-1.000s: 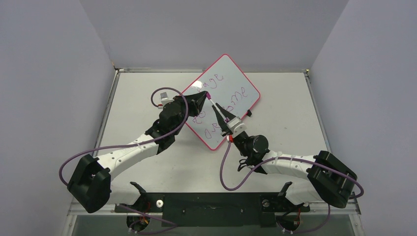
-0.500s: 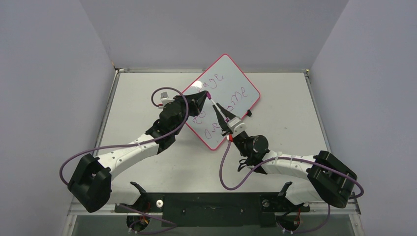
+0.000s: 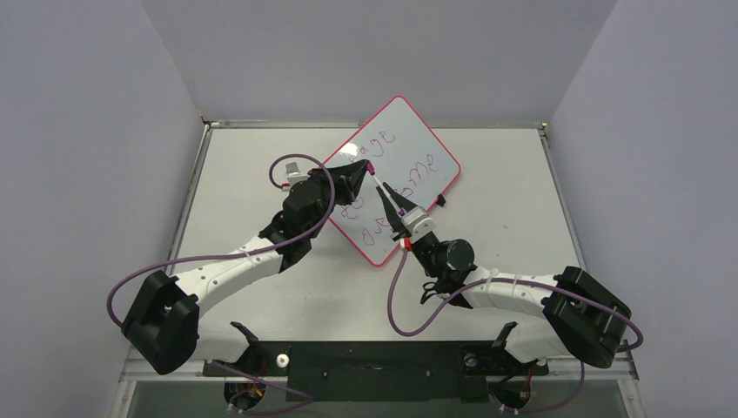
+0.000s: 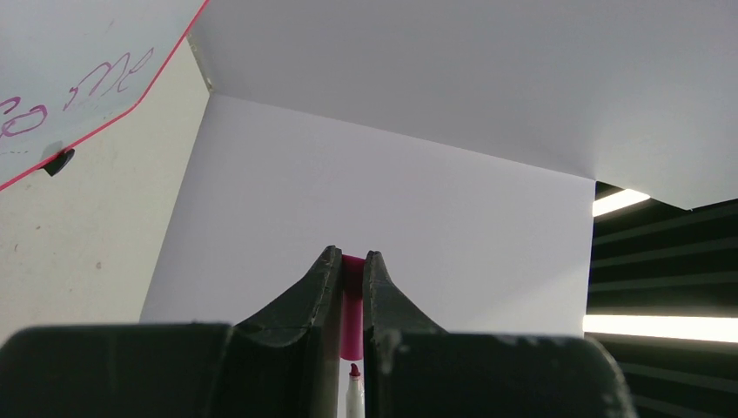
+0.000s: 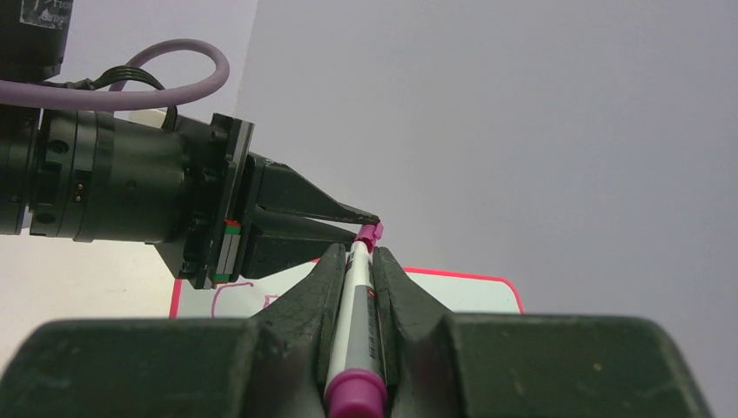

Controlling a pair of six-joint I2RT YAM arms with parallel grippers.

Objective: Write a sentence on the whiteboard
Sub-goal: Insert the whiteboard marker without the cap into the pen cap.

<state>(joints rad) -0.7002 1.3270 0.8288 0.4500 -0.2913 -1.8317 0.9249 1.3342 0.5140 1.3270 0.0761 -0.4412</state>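
Note:
The whiteboard (image 3: pixel 416 144), white with a pink-red rim, lies skewed at the table's back middle. It bears the purple-pink sentence (image 3: pixel 419 168), partly hidden by the arms. My left gripper (image 3: pixel 365 167) is shut on a pink marker cap (image 4: pixel 352 305) above the board's left part. My right gripper (image 3: pixel 381 188) is shut on the white-and-grey marker (image 5: pixel 352 322), which points at the cap (image 5: pixel 371 233). The marker's tip (image 4: pixel 354 370) sits just short of the cap's open end. The board also shows in the left wrist view (image 4: pixel 52 52) and the right wrist view (image 5: pixel 452 292).
A black clip foot (image 3: pixel 441 201) sticks out at the board's right edge. The pale table (image 3: pixel 513 192) is walled at the left, back and right. Purple cables loop from both wrists (image 3: pixel 296 161).
The left wrist has shifted very slightly. The cap and the marker tip stay close together over the board.

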